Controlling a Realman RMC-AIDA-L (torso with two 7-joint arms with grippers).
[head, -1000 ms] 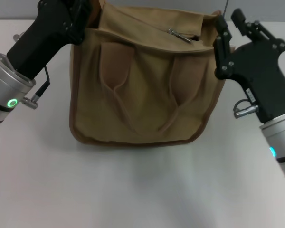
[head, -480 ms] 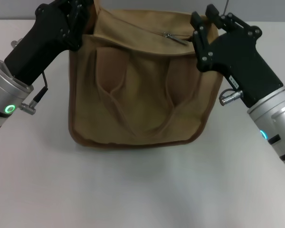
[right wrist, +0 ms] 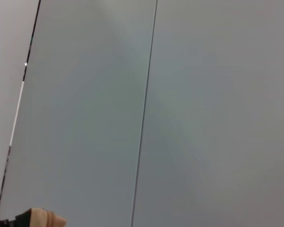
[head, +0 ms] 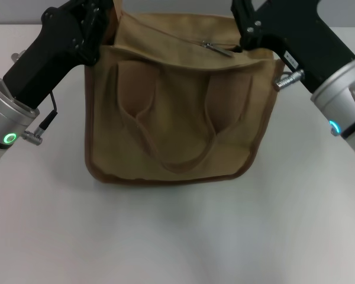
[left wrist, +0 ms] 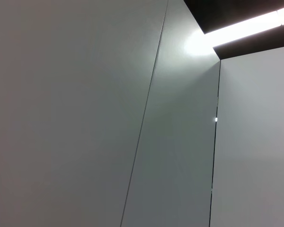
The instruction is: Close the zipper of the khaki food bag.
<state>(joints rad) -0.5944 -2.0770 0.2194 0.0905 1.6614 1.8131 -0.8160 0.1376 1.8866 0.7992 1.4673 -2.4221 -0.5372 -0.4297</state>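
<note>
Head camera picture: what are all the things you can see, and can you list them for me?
khaki food bag: one, tan with darker brown edges, standing in the middle of the table.
zipper: one, khaki tape with a small silver slider, across the bag's top, slider toward the robot's right.
handle: one, brown loop, hanging down the bag's front.
table: one, white, under the bag.
wall panels: grey, most of what the left wrist view shows; the right wrist view shows mostly the same.
left hand: one, black, at the bag's top left corner.
right hand: one, black, at the bag's top right, close to the slider.
</note>
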